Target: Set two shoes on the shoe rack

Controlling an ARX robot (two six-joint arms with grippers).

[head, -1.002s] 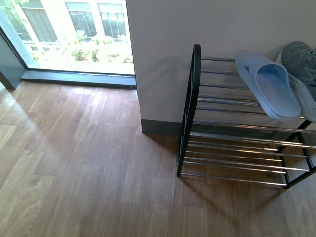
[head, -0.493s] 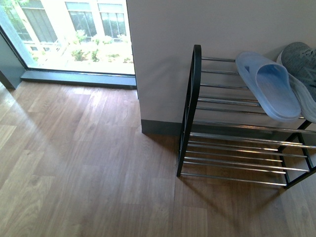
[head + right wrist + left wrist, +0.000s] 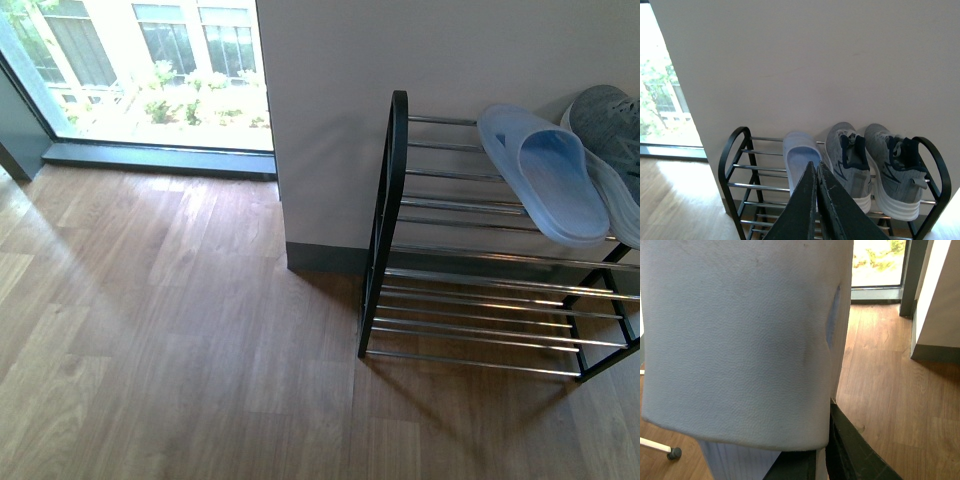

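Two grey knit sneakers (image 3: pixel 847 165) (image 3: pixel 895 170) with white soles stand side by side on the top tier of the black shoe rack (image 3: pixel 730 155), toes to the wall. One sneaker's toe shows at the front view's right edge (image 3: pixel 610 120). A pale blue slide slipper (image 3: pixel 545 170) lies on the same tier beside them; it also shows in the right wrist view (image 3: pixel 799 157). My right gripper (image 3: pixel 816 172) is shut and empty, in the air before the rack. My left gripper (image 3: pixel 824 460) is shut on a second slide slipper (image 3: pixel 740 340), whose pale upper fills the left wrist view.
The rack (image 3: pixel 395 200) stands against a white wall (image 3: pixel 330 120) on a wood floor (image 3: pixel 180 330). Its top tier is bare at the left and the lower tiers hold nothing. A floor-length window (image 3: pixel 150 70) is at the far left. A chair caster (image 3: pixel 674 453) shows on the floor.
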